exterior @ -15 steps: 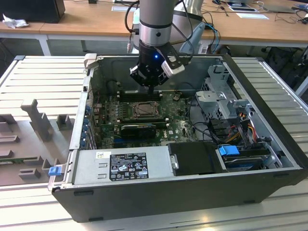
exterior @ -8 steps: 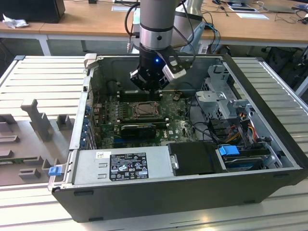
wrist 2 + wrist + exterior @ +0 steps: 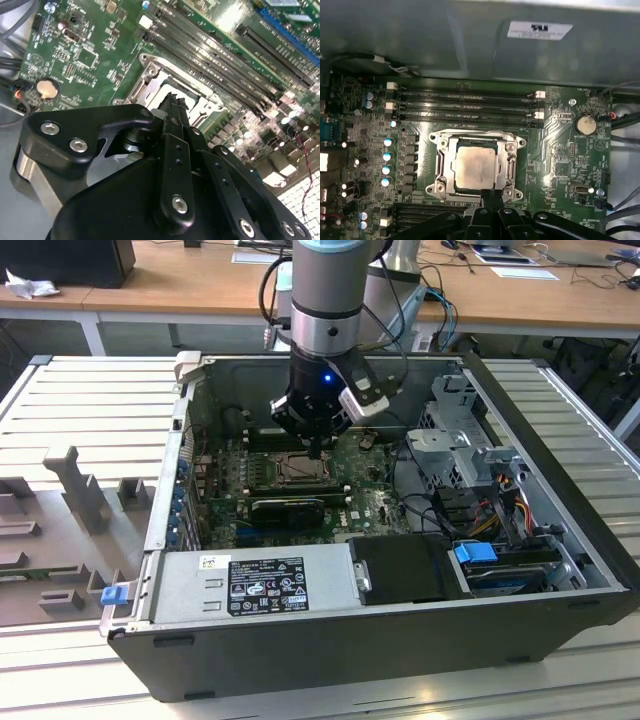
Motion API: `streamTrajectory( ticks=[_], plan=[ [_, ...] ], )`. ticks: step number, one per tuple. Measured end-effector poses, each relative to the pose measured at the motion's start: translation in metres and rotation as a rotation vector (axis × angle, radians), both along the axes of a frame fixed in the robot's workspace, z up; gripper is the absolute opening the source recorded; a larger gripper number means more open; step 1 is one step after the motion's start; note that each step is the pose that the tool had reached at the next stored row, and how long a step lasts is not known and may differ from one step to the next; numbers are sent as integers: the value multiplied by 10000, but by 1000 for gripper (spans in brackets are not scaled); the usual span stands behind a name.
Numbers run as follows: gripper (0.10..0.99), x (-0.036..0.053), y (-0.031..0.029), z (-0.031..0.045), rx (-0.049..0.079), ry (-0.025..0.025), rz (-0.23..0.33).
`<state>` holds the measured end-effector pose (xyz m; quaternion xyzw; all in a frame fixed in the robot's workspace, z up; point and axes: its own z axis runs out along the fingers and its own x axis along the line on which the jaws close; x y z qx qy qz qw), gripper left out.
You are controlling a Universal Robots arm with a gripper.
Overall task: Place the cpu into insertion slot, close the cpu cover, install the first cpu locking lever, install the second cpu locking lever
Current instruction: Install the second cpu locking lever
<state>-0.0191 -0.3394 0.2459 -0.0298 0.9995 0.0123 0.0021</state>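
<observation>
Pale silver-beige cpu [image 3: 475, 167], dull silver cpu cover [image 3: 443, 165], green motherboard [image 3: 560, 165], black gripper [image 3: 492, 196].

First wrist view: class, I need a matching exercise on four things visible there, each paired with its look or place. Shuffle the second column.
Things:
1. cpu
2. coin battery
3. memory slots
4. hand

Descriptions:
A. long dark parallel rows
B. pale square seated in the insertion slot
C. round pale disc
D. black, at the insertion slot's edge

Pairs: 1-B, 2-C, 3-A, 4-D
</observation>
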Motion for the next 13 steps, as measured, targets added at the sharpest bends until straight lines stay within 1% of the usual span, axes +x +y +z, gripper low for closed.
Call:
streamTrajectory(
  ticks=[2, 4, 5, 6, 7, 8, 9, 10, 11, 12, 13],
  plan=[
    [106, 0, -30, -20, 40, 7, 27],
    [106, -1, -75, -34, 110, 9, 45],
    [106, -2, -107, -39, 167, 9, 55],
    [106, -3, -155, -41, 202, 8, 68],
    [106, -8, -216, -44, 233, 8, 80],
    [106, -12, -247, -45, 265, 9, 90],
    [106, -15, -262, -46, 296, 9, 97],
    [106, -29, -277, -47, 411, 8, 109],
    [106, -40, -288, -47, 552, 8, 128],
    [106, -47, -304, -52, 648, 17, 156],
    [106, -52, -318, -60, 674, 21, 178]
  ],
)
